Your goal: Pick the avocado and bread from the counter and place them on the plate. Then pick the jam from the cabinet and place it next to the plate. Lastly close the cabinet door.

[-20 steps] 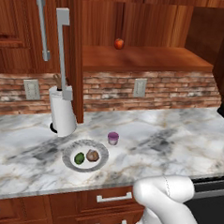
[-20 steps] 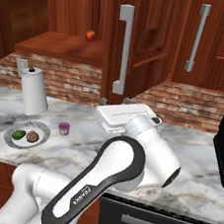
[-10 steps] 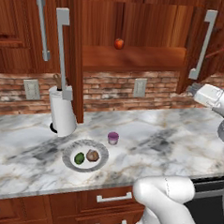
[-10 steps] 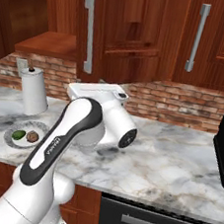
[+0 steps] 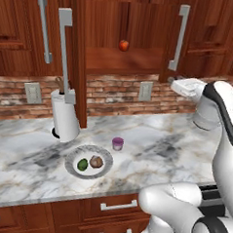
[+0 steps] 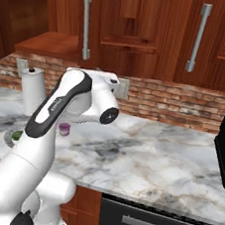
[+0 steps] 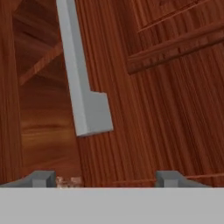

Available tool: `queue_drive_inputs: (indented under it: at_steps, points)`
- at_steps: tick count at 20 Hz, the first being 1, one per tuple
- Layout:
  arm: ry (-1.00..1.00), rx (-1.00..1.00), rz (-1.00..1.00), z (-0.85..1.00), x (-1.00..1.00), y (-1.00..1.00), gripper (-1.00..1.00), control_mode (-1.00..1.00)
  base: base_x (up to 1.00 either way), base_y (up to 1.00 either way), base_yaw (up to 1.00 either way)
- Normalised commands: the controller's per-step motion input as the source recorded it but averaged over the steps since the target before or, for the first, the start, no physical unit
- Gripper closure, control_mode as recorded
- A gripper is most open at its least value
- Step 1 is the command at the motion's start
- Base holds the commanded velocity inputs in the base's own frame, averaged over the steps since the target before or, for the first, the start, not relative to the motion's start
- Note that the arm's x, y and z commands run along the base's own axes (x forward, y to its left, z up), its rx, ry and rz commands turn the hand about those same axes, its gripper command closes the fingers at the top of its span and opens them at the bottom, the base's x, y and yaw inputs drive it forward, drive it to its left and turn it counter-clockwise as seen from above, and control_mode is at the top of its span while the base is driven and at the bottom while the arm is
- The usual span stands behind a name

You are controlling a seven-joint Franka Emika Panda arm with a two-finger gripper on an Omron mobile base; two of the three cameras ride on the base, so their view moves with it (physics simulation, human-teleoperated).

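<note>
1. Since 1 s ago the rt cabinet door (image 5: 194, 40) has swung in across the opening. Its grey bar handle (image 5: 179, 37) now sits at approx 1 o'clock in the left base view. The arm has swept over with it, and the jaws have narrowed a bit.
2. Door look: tall reddish-brown wood panel w/ a long vertical grey bar. In the hand view the bar's lower end and its mount block hang at 11 o'clock, close up.
3. You can see the cabinet (image 5: 121, 65) shelf, w/ a small red-orange fruit (image 5: 123, 44) on it. The lt door (image 5: 79, 57) stands edge-on, open.
4. Plate (image 5: 104, 172) is on the counter (image 5: 175, 141) at approx 7 o'clock of the left base view. The avocado (image 5: 82, 164) and bread (image 5: 96, 161) lie on it, touching or nearly so, w/ the avocado at the bread's 9 o'clock.
5. Jam (image 5: 118, 143) stands upright on the counter just beside the plate, at its 2 o'clock, lilac body and purple lid.
6. Paper towel roll (image 5: 64, 117) stands at the plate's 11 o'clock.
7. Arm pose: elbow high, forearm level, hand reaching at 2 o'clock of the left base view toward the bar's lower end.
8. Gripper (image 7: 105, 180): fingertips (image 7: 41, 178) stand wide apart, nothing between them. You can't tell whether it touches the door.
</note>
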Motion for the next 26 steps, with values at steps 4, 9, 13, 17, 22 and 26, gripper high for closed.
queue_drive_inputs:
  at_steps: [4, 9, 13, 17, 22, 26]
  points:
    - [0.00, -0.08, -0.18, 0.00, 1.00, 0.44, -1.00, -1.00, 0.00, 0.00, 0.00]
    - [0.00, -0.16, -0.28, -0.08, 1.00, 0.51, -1.00, -1.00, 0.00, 0.00, 0.00]
    - [0.00, -0.16, -0.31, -0.01, 1.00, 0.46, -1.00, -1.00, 0.00, 0.00, 0.00]
    - [0.00, -0.11, -0.27, 0.00, 1.00, 0.35, -1.00, -1.00, 0.00, 0.00, 0.00]
    - [0.06, -0.01, -0.07, 0.26, 0.32, 0.06, -1.00, -1.00, 0.00, 0.00, 0.00]
    - [0.05, 0.03, 0.01, 0.62, -0.42, -0.24, -1.00, -1.00, 0.00, 0.00, 0.00]
